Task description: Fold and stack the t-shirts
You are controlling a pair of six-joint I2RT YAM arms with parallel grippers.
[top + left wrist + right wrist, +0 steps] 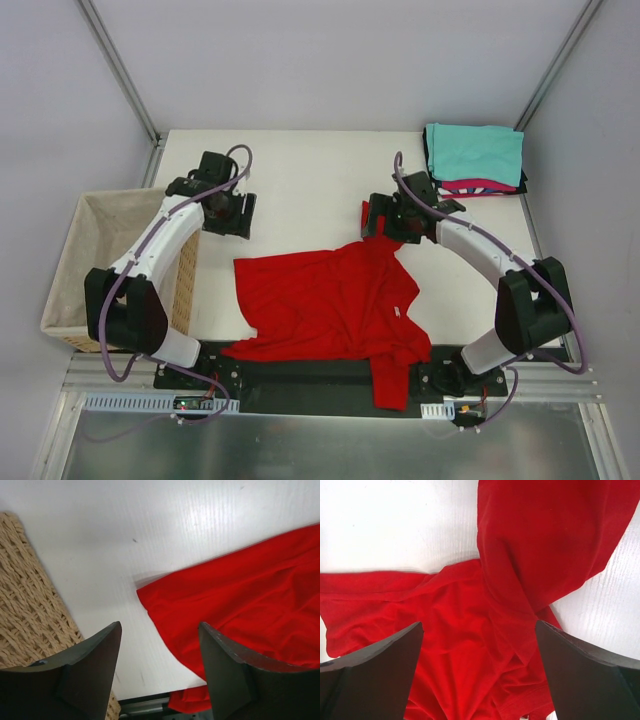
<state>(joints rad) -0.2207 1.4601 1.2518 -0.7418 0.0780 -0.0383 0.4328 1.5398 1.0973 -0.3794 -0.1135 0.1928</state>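
Folding half finished: we see a pile of folded shirts at the far right corner of the counter [300, 170], a teal shirt [478, 152] on top and a pink shirt [478, 186] showing under it. What else lies beneath, we cannot tell.

The red shirt [330, 300] is not yet folded. It lies rumpled on the near middle of the counter, between the two arms. One end spills over the near edge and across the black rail [300, 362] where the arms are bolted.

The left end effector [160, 630] hovers over the counter just beyond the shirt's far left corner, its fingers spread and holding nothing. The right end effector [479, 625] hangs over the shirt's far right part with its fingers wide apart. A loose fold of red cloth rises close to it, and we see no finger pinching it.

By our reckoning, the red shirt must be spread flat, folded and carried to the pile. The bunched cloth and the overhanging end look likely to hinder a clean fold.

A wicker basket [186, 285] stands at the counter's left edge, just beside the left arm and well apart from the pile. We judge it may crowd that arm if it swings outward.
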